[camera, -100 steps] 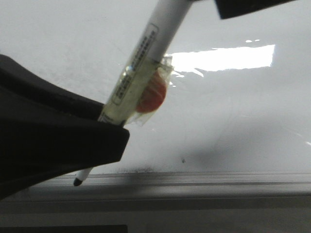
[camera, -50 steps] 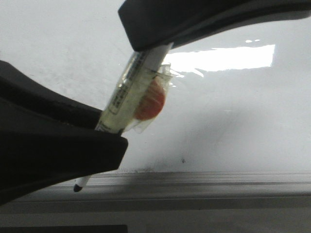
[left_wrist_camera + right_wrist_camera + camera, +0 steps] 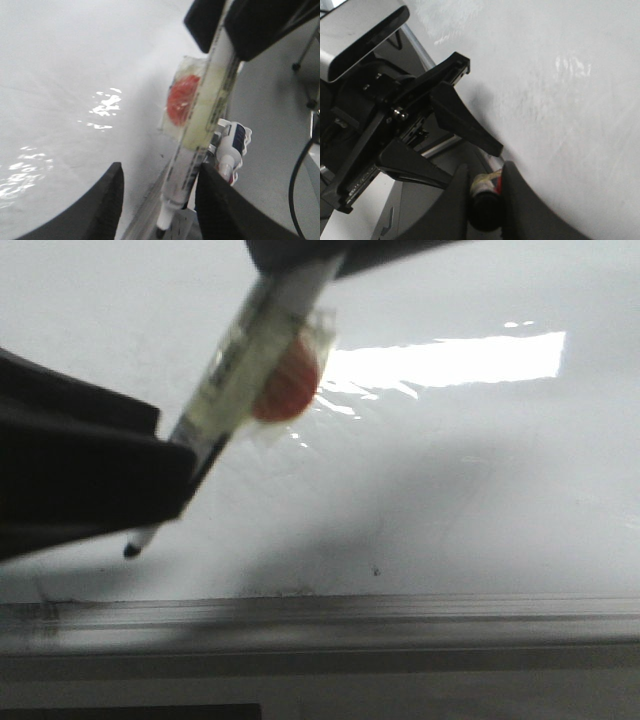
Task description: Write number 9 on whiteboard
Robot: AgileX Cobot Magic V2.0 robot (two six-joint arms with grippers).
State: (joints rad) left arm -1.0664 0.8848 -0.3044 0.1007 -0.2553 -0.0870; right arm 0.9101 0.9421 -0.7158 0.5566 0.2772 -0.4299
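Glossy whiteboard (image 3: pixel 480 470), one, filled the background, with its grey ledge (image 3: pixel 400 615) along the near edge; no written 9 could be made out. One left gripper (image 3: pixel 159 200) stood wide, blocking the marker's lower barrel. One right gripper (image 3: pixel 485 192) clasped one marker (image 3: pixel 245 370), orange tape patch (image 3: pixel 285 388) on it, black tip (image 3: pixel 131 552) just above the board.

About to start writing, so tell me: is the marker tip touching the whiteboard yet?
Cannot tell. In the front view the marker tip lies over the whiteboard near its ledge, but neither contact nor a gap shows, and no ink line is visible.
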